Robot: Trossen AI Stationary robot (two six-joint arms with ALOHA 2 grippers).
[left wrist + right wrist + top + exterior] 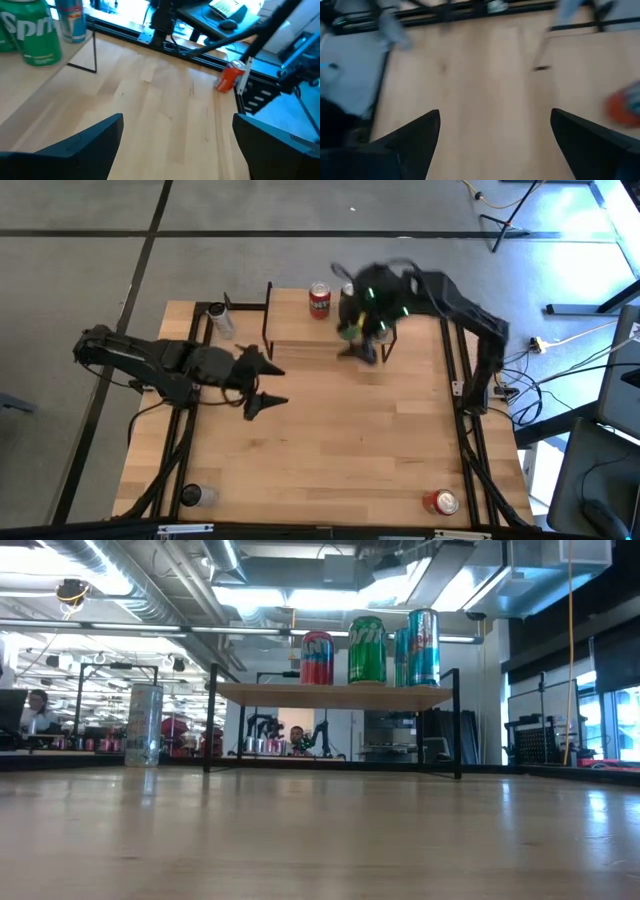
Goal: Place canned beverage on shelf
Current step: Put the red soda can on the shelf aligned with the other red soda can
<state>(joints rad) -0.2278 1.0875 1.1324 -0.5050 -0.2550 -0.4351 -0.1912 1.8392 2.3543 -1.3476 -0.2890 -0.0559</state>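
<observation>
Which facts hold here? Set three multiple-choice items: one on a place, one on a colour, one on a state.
1. Where does the silver can stand?
A. on the table beside the shelf
B. on the shelf top
C. in the right gripper

2. What colour is the Sprite can on the shelf?
A. orange
B. white
C. green

3. How is the left gripper?
A. shut on a can
B. open and empty
C. shut on nothing

Key:
1 A: the silver can stands on the table, left of the shelf.
2 C: the Sprite can is green.
3 B: the left gripper has its fingers spread, with nothing between them.
</observation>
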